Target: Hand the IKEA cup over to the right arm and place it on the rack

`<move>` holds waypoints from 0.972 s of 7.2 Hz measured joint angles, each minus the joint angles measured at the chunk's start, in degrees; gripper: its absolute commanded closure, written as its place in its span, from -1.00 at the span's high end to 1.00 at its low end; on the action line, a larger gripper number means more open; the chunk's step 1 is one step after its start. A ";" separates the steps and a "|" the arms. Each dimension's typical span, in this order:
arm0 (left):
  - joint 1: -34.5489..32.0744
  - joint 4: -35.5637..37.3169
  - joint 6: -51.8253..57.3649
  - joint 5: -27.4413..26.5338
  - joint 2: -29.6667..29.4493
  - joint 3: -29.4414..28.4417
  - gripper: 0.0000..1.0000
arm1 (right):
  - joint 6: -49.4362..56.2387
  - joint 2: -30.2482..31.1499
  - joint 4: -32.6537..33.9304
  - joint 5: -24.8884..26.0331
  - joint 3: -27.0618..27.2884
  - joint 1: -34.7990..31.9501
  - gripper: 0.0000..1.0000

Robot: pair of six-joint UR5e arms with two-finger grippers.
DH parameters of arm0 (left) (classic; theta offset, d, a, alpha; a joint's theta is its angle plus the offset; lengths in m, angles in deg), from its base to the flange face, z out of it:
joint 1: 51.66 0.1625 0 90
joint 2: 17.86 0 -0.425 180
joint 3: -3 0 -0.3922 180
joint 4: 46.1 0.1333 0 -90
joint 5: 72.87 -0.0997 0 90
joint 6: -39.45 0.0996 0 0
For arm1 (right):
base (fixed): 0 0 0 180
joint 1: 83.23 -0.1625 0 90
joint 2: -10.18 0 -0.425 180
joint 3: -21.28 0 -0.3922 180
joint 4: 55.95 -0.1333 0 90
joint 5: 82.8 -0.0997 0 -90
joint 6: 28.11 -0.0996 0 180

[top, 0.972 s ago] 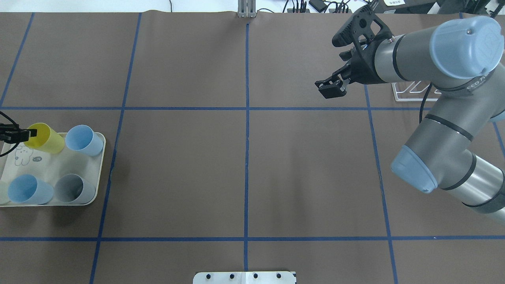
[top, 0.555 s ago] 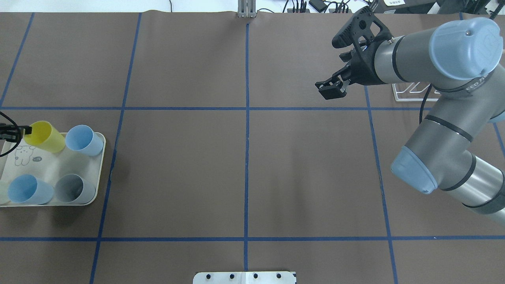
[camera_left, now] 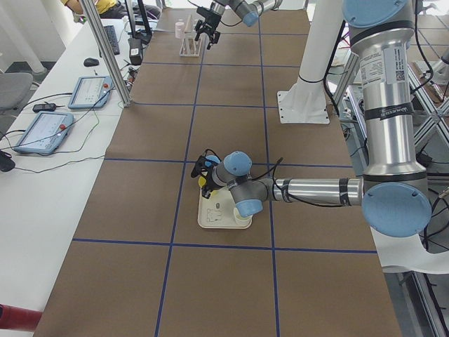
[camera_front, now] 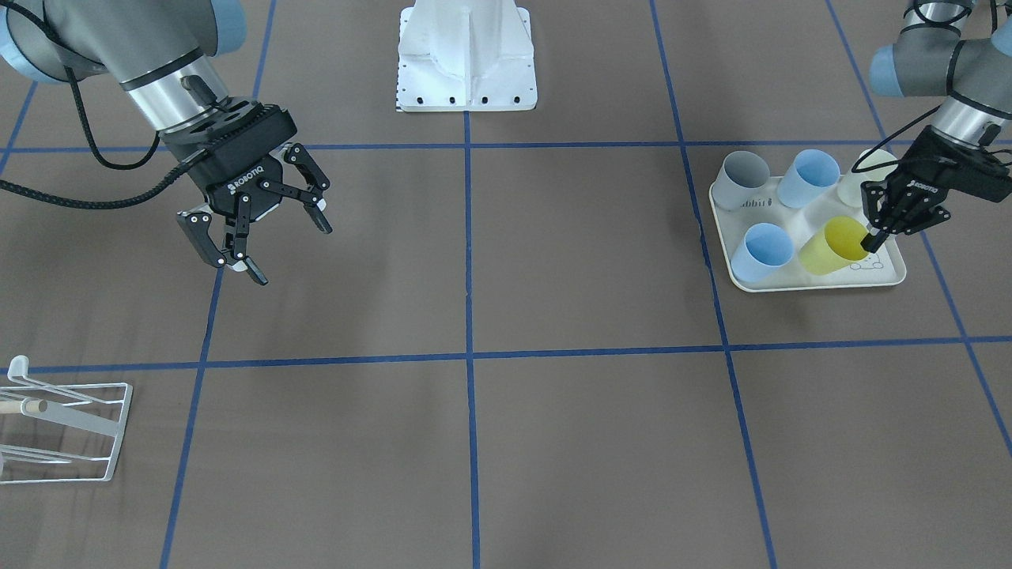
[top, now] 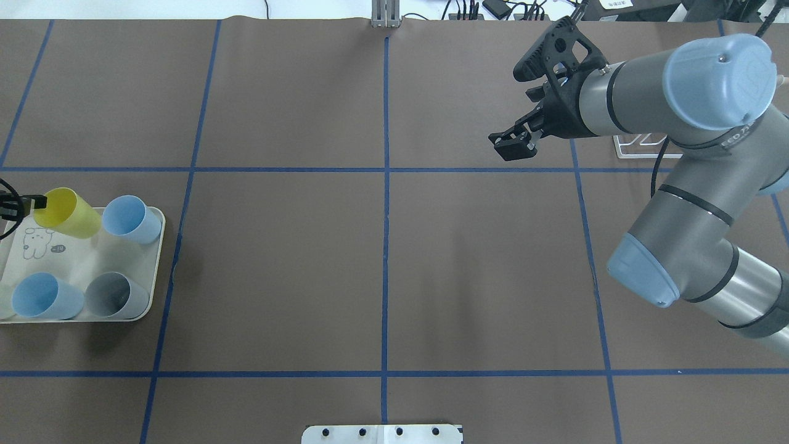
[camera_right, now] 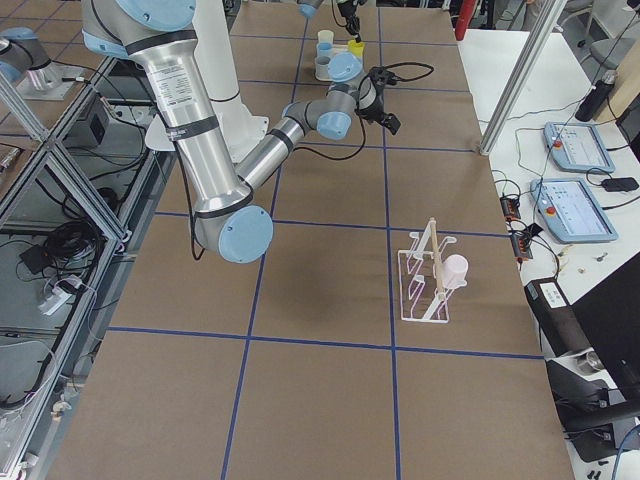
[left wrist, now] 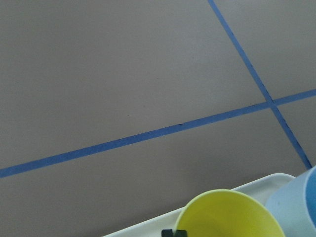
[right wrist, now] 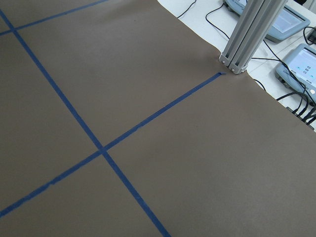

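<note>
Fingers (camera_front: 889, 210) of the left gripper (camera_front: 871, 240) pinch the rim of the tilted yellow IKEA cup (camera_front: 827, 249) at the tray (camera_front: 806, 287), right of frame. At upper left the right gripper (camera_front: 267, 249) hangs empty with its jaws spread. Handover and the rack (camera_front: 71, 428), lower left, look yet to come.
</note>
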 measured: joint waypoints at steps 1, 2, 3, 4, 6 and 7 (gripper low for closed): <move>-4.01 1.00 0.08 2.55 0.05 1.80 -1.00 | -0.02 -0.07 -1.78 0.06 -0.49 0.83 0.98; -8.00 3.88 0.10 6.94 -0.55 4.59 -1.00 | -0.03 -0.07 -5.86 0.16 -1.85 2.02 0.98; -10.56 9.27 -0.21 11.12 -1.48 9.62 -1.00 | -0.03 -0.08 -11.65 0.29 -3.89 3.59 0.98; -11.55 15.94 -1.84 13.42 -2.86 15.54 -1.00 | -0.03 -0.08 -17.79 0.39 -5.95 5.31 0.98; -10.10 24.85 -15.50 16.41 -10.44 23.72 -1.00 | -0.04 -0.09 -31.01 1.86 -10.13 9.49 0.98; -6.71 25.95 -24.00 16.53 -15.40 25.07 -1.00 | -0.04 -0.16 -37.16 5.35 -11.65 12.66 0.98</move>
